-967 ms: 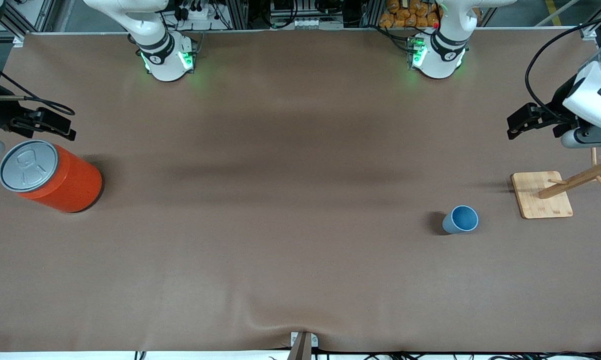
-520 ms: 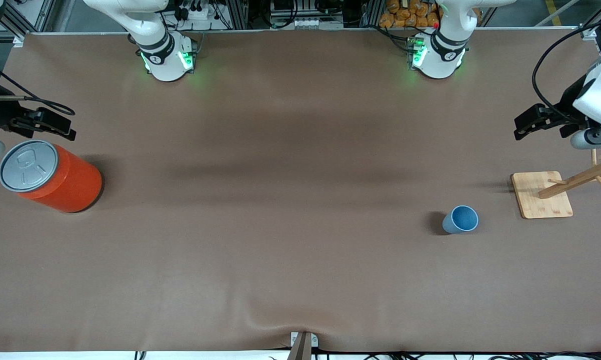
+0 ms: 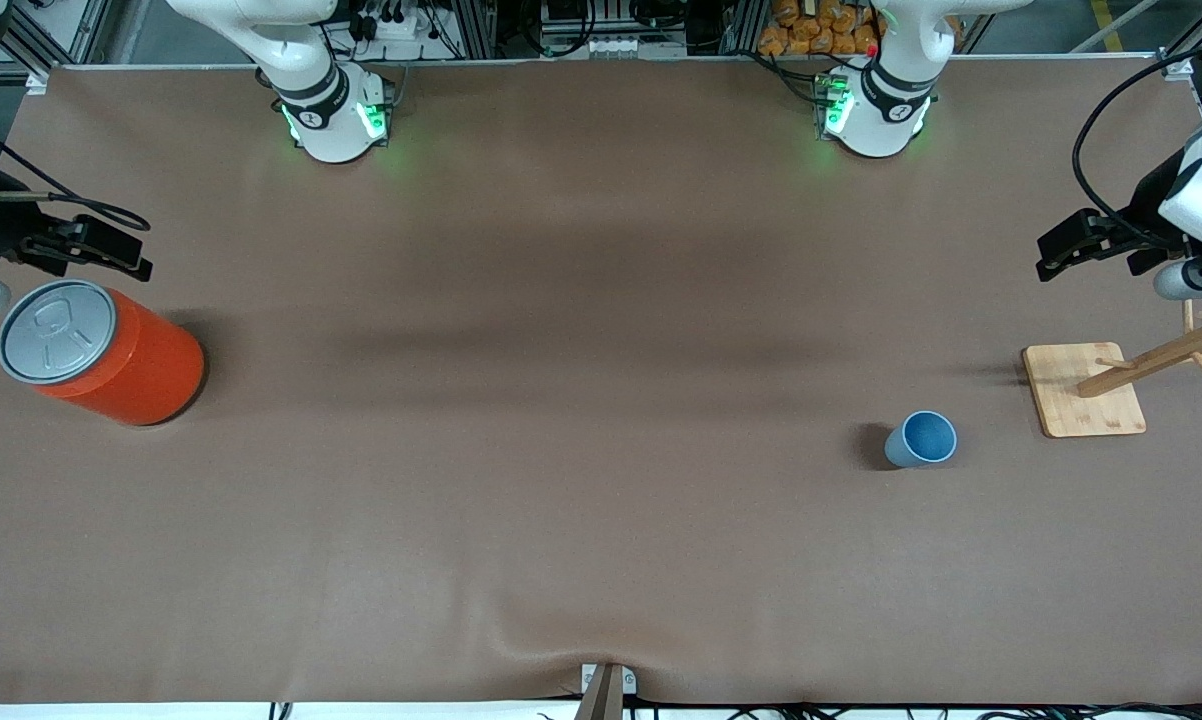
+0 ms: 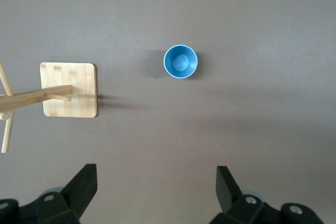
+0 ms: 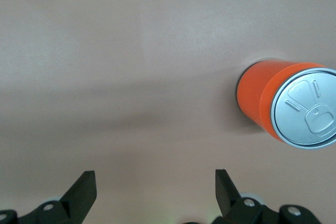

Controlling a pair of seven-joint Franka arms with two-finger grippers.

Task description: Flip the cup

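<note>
The small light-blue cup [image 3: 921, 438] stands upright on the brown table toward the left arm's end, its mouth up and its darker blue inside showing [image 4: 180, 61]. My left gripper [image 3: 1053, 255] hangs open over bare table near the wooden rack, well apart from the cup; nothing is between its fingers [image 4: 156, 175]. My right gripper [image 3: 126, 257] waits open and empty [image 5: 155, 178] over the table at the right arm's end, close to the orange can.
A big orange can [image 3: 111, 355] with a grey lid [image 5: 310, 107] stands at the right arm's end. A wooden rack on a square base [image 3: 1081, 390] [image 4: 69, 89] stands beside the cup, toward the left arm's table end.
My left gripper has drifted toward the left arm's table end, away from the cup. The right arm, cup and can have not moved.
</note>
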